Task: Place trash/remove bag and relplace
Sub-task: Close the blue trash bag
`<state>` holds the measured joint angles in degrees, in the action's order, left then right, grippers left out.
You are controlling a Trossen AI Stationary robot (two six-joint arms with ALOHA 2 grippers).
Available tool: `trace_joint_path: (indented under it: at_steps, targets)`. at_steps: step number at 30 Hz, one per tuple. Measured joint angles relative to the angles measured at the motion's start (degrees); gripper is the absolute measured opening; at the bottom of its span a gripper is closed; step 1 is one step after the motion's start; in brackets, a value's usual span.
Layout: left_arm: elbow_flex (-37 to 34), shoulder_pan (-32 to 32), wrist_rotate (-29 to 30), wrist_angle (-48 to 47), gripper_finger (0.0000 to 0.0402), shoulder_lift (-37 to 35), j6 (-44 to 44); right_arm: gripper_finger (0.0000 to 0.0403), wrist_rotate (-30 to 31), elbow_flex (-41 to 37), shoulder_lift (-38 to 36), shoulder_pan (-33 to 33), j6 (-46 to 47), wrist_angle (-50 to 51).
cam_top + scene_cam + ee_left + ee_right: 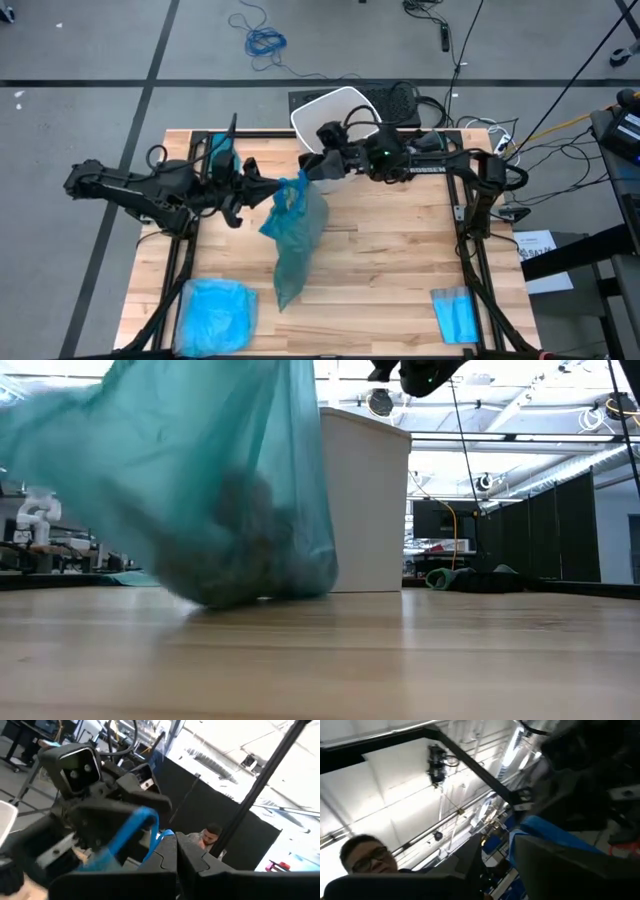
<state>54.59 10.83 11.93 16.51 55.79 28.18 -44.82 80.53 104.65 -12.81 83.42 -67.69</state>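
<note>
Bag [293,232] hangs between both arms, white bin [335,118] just behind

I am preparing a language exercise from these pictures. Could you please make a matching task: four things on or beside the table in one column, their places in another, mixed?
Things:
1. teal-green bag
2. white bin
3. pale blue bag
4. folded blue sheet

Places:
A. near right corner of the table
B. middle of the table, held up at its top
C. near left corner
D. at the far edge

Pairs: 1-B, 2-D, 3-C, 4-A
</note>
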Motion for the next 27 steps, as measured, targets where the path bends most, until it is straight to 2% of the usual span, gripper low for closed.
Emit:
trace_joint_path:
  at_steps: [6, 10, 15, 19, 22, 27]
  targets:
    - [0.0, -0.6, 0.0, -0.2, 0.0, 0.9, 0.1, 0.0093, -0.6, -0.1, -0.1, 0.0, 0.5, 0.9]
    - [0.0, -0.7, -0.2, 0.3, 0.0, 0.8, 0.0, 0.0085, -3.9, -0.1, -1.3, 0.0, 2.3, 2.6]
    - [0.0, -0.7, -1.1, 1.1, 0.0, 0.2, 0.0, 0.0013, -4.8, 0.0, -5.1, 0.1, -7.6, 16.7]
    - [0.0, -0.7, -1.2, 1.1, 0.0, 0.0, -0.4, 0.0002, -4.0, 0.0, -6.7, 0.0, -13.7, 26.7]
    - [0.0, -0.7, -3.2, 2.8, 0.0, -0.1, -1.4, 0.0001, -3.5, 0.0, -7.4, 0.0, -13.7, 25.3]
    - [0.0, -0.7, -13.0, 12.4, 0.0, -0.1, -2.1, 0.0, -1.6, 0.0, -8.9, 0.0, -9.6, 17.0]
